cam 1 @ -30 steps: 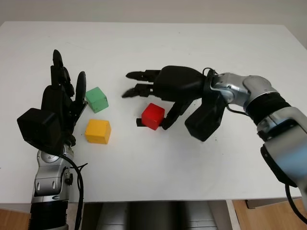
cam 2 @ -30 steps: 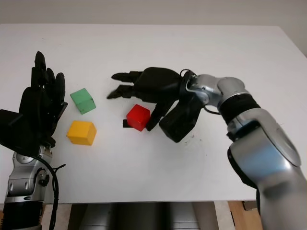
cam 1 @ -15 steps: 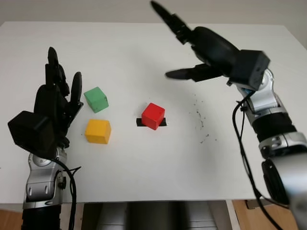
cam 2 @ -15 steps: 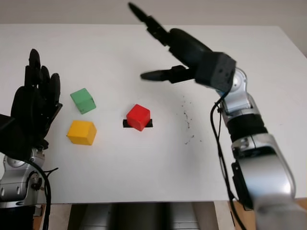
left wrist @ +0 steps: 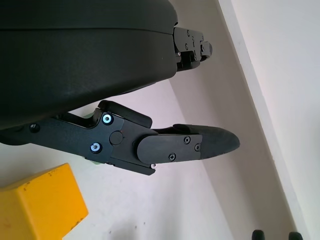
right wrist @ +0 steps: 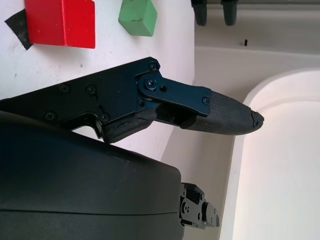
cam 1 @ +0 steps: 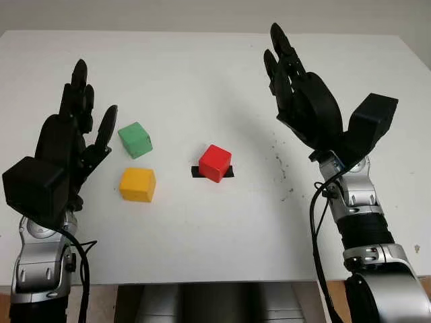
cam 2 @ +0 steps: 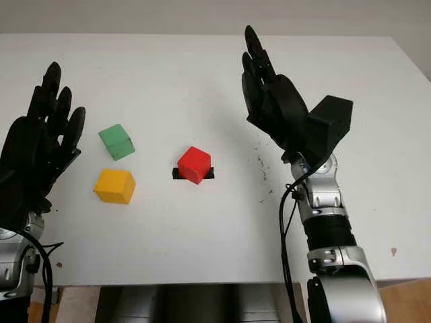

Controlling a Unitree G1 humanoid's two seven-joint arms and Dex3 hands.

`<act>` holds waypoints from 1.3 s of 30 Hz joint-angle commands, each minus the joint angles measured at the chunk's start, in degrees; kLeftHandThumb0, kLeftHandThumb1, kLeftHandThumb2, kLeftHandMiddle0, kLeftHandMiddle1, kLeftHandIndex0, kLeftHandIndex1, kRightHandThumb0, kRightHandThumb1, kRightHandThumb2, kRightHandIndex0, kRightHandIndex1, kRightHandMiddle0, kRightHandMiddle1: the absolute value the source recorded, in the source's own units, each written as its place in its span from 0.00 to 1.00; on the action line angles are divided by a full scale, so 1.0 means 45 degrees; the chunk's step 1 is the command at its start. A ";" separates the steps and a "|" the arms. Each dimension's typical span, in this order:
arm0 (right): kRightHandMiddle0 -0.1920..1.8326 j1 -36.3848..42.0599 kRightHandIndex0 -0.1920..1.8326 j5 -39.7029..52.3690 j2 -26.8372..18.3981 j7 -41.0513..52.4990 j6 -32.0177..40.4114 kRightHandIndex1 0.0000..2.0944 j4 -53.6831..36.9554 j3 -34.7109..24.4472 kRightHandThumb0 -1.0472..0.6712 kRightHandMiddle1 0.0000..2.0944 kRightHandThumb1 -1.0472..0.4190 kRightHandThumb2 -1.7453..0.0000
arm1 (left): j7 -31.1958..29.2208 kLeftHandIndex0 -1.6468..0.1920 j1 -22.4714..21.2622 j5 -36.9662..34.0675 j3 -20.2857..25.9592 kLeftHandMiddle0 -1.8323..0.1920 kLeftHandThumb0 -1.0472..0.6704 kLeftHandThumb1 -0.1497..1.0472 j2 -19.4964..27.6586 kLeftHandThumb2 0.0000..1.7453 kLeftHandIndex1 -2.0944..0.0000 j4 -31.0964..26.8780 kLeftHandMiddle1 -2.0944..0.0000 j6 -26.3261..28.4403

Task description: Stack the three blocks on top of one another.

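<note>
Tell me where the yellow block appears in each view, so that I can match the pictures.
Left eye view: yellow block, left of centre, near the left hand.
Right eye view: same place.
Left wrist view: at the corner.
Right wrist view: not in it.
Shared landmark: green block, just beyond the yellow block.

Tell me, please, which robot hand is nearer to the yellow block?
The left. The left robot hand is raised open just beside the yellow block, on the table's left side. The right robot hand is open on the far side of the red block, well away.
</note>
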 commanded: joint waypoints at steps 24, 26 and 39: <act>0.00 0.0925 0.00 0.0056 0.0929 -0.1718 0.2160 0.00 -0.1875 -0.0781 0.17 0.00 0.00 0.57 | -0.3952 0.68 0.1634 0.3101 0.0341 0.79 0.19 0.97 0.5124 0.04 0.93 -0.2839 0.98 0.1236; 0.00 0.0915 0.00 0.0077 0.0988 -0.1757 0.2083 0.00 -0.1828 -0.0839 0.17 0.00 0.00 0.58 | -0.4310 0.66 0.1848 0.3626 0.0353 0.81 0.20 0.95 0.5587 0.03 0.92 -0.3239 0.99 0.1378; 0.00 0.0889 0.00 0.0013 0.1065 -0.1908 0.2416 0.00 -0.2023 -0.0860 0.17 0.00 0.00 0.58 | -0.5220 0.59 0.2521 0.6586 -0.0164 0.95 0.21 0.88 0.6594 0.03 0.91 -0.3863 0.99 0.0506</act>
